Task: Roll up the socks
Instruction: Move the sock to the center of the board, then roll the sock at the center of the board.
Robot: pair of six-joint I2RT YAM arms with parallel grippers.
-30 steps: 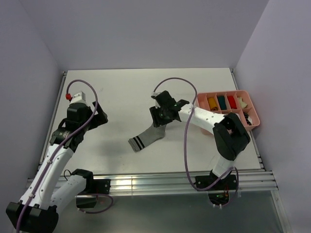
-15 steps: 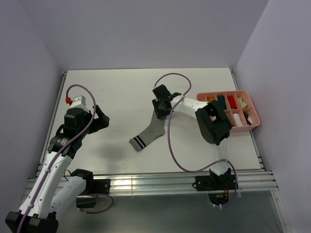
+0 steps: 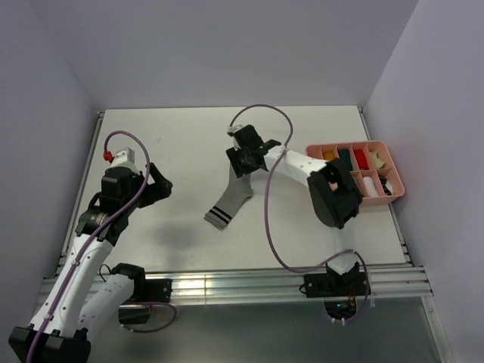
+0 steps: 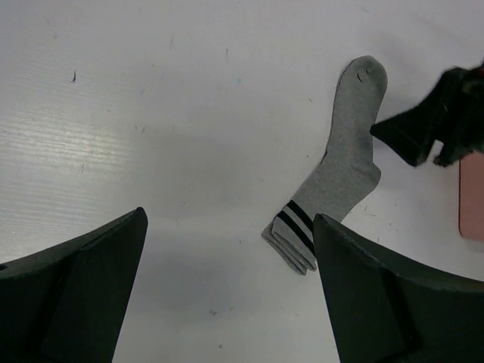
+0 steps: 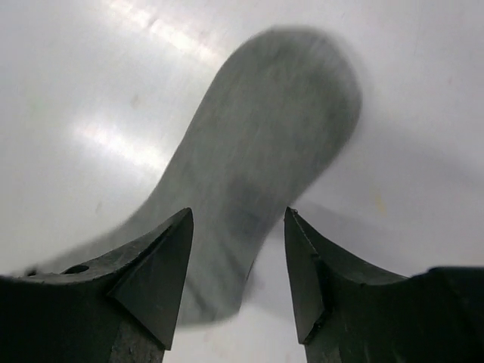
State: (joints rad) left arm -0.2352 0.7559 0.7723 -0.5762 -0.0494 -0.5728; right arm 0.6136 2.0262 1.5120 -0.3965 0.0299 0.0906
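White desk [image 3: 181, 144] carried everything. Taking the grey sock [image 3: 231, 198] as reference: the left arm [image 3: 91, 242] stood well off to its left, and the right arm [image 3: 321, 178] reached in from its right, ending at its toe. A pink tray [image 3: 394, 172] sat well to the sock's right at the desk edge, with coloured items [image 3: 345, 159] in its compartments, too small to identify. The sock itself lay flat near desk centre, toe toward the far wall, cuff toward the arm bases, slight bend at the heel; the left wrist view showed it whole [image 4: 340, 166] with two dark stripes [image 4: 296, 221] across the cuff. The right end effector [image 3: 243, 155] sat at the toe end; its own camera, blurred, showed the jaws [image 5: 238, 215] part open with the toe [image 5: 257, 151] in the gap below them and nothing clamped. The left end effector [image 3: 155, 185] hung to the sock's left, well apart from it, with the jaws spread wide [image 4: 228, 219] and nothing between them but bare desk and, beyond the tips, the sock's cuff.
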